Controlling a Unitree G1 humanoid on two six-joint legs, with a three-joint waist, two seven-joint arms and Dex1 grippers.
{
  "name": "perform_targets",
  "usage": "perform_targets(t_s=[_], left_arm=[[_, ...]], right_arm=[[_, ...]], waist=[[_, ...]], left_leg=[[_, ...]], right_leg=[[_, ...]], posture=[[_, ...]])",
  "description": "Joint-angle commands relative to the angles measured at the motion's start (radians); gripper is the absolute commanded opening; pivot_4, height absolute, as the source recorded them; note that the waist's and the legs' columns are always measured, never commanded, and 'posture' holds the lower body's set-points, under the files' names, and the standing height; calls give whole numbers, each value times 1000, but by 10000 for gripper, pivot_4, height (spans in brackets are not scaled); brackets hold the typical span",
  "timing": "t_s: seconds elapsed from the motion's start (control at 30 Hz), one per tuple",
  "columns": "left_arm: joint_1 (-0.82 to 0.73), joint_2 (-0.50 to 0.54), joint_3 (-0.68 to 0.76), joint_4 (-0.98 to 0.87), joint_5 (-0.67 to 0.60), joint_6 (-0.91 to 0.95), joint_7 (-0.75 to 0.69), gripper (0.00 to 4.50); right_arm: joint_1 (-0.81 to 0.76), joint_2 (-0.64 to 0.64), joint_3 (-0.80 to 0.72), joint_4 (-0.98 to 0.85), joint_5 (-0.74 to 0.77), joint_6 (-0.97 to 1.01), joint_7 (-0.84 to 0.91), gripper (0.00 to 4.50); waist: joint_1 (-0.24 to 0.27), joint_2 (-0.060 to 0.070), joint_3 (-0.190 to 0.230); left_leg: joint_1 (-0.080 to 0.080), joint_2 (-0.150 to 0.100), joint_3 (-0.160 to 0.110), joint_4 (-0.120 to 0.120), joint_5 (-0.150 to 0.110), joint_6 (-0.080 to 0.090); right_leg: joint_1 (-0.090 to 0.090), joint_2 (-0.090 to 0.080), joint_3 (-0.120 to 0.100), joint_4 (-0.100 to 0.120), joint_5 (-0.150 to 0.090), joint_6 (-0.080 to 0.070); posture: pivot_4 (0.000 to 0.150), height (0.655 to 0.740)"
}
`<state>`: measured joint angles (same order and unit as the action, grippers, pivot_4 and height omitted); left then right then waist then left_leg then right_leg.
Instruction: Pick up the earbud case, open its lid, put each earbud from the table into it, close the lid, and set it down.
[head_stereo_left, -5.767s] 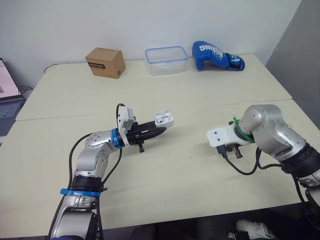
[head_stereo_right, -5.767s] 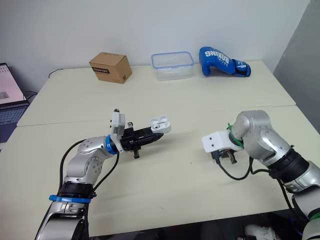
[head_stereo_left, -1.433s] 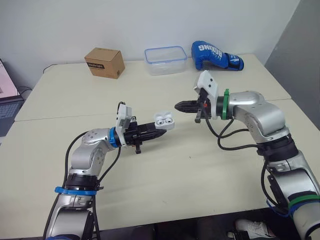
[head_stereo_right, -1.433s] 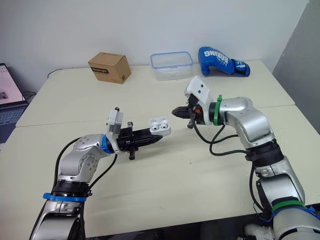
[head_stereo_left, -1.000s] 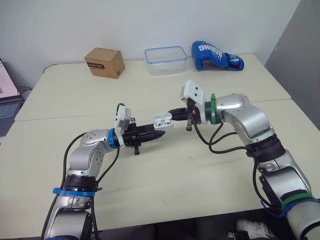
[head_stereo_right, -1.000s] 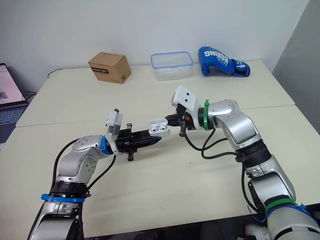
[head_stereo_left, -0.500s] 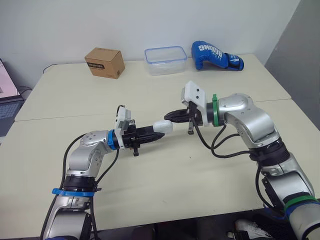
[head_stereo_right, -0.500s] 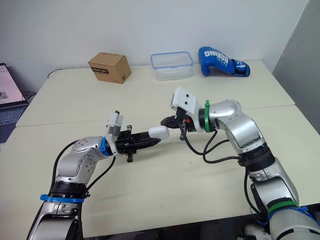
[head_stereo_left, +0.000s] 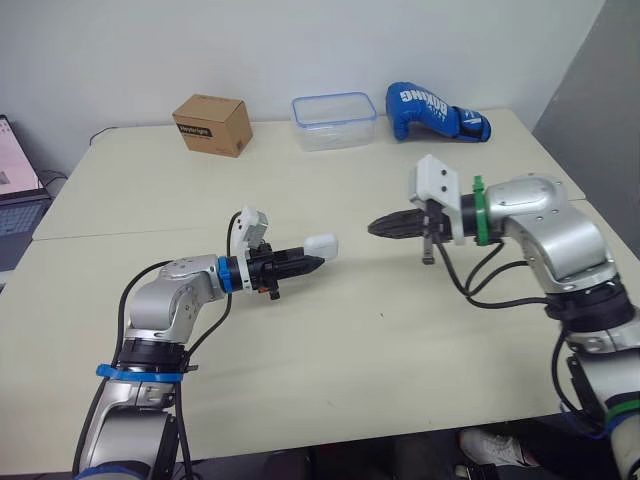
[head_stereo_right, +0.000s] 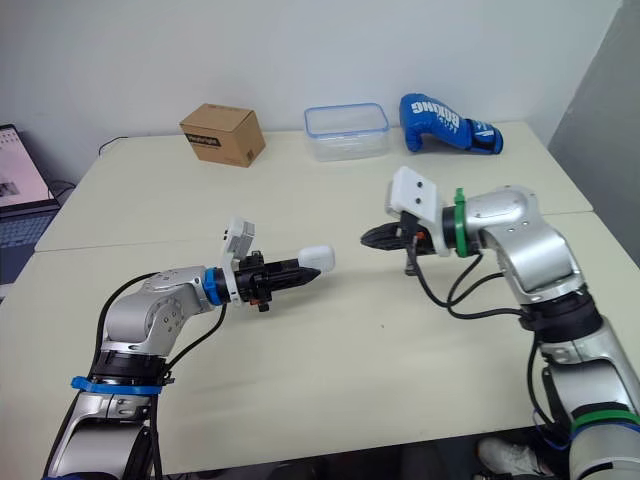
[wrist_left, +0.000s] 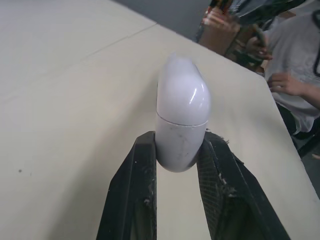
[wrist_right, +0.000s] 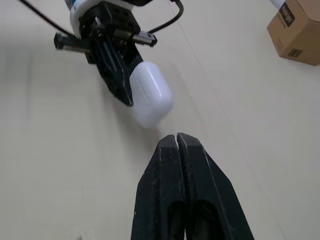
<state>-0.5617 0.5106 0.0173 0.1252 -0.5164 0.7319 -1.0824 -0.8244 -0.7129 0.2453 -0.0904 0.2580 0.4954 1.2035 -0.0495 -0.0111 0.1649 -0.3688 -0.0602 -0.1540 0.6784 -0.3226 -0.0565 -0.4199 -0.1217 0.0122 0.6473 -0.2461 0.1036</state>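
Observation:
The white earbud case (head_stereo_left: 321, 244) has its lid closed and hangs above the middle of the table. My left gripper (head_stereo_left: 303, 262) is shut on its lower half; the left wrist view shows the case (wrist_left: 181, 119) pinched between both black fingers (wrist_left: 134, 192). My right gripper (head_stereo_left: 374, 228) is shut with nothing in it, a short way to the right of the case and apart from it. From the right wrist, the case (wrist_right: 150, 100) lies just beyond the closed fingertips (wrist_right: 175, 141).
Along the back edge stand a brown cardboard box (head_stereo_left: 211, 124), a clear plastic container (head_stereo_left: 334, 120) and a blue boxing glove (head_stereo_left: 434, 111). A laptop (head_stereo_left: 15, 180) sits at the far left. A seated person (wrist_left: 295, 80) appears beyond the table in the left wrist view.
The case lid, open earlier with the earbuds showing, is now closed. My right gripper has drawn back to the right, away from the case. The left arm still holds the case.

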Motion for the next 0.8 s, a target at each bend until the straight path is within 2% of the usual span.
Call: perform_targets(t_s=[0.03, 0.23, 0.37, 0.63, 0.8], left_arm=[[-32, 8, -10, -33, -28, 110, 44, 7453], [-96, 8, -44, 21, -51, 361, 100, 7453], [-139, -22, -47, 91, -62, 447, 122, 7453], [-160, -51, -91, 263, 28, 385, 169, 7453], [-163, -46, -106, 280, 36, 381, 163, 7453]], right_arm=[[31, -22, -27, -42, 6, -62, 29, 447], [51, -26, -29, -22, -15, -89, 8, 447], [70, -29, -32, -27, -14, -91, 1, 447], [109, -38, -36, -56, -6, -74, -14, 447], [120, -40, -41, -72, 3, -63, -16, 447]], waist=[[-2, 0, 0], [-6, 0, 0], [-6, 0, 0], [2, 0, 0], [9, 0, 0]], left_leg=[[0, 0, 0, 0, 0, 0], [0, 0, 1, 0, 0, 0], [0, 0, 1, 0, 0, 0], [0, 0, 1, 0, 0, 0], [1, 0, 1, 1, 0, 0]], right_leg=[[0, 0, 0, 1, 0, 0], [0, 0, 1, 1, 0, 0], [0, 0, 1, 0, 0, 0], [0, 0, 1, 1, 0, 0], [1, 0, 1, 1, 0, 0]], posture=[[1500, 7307], [1500, 7307], [1500, 7307], [1500, 7307], [1500, 7307]])
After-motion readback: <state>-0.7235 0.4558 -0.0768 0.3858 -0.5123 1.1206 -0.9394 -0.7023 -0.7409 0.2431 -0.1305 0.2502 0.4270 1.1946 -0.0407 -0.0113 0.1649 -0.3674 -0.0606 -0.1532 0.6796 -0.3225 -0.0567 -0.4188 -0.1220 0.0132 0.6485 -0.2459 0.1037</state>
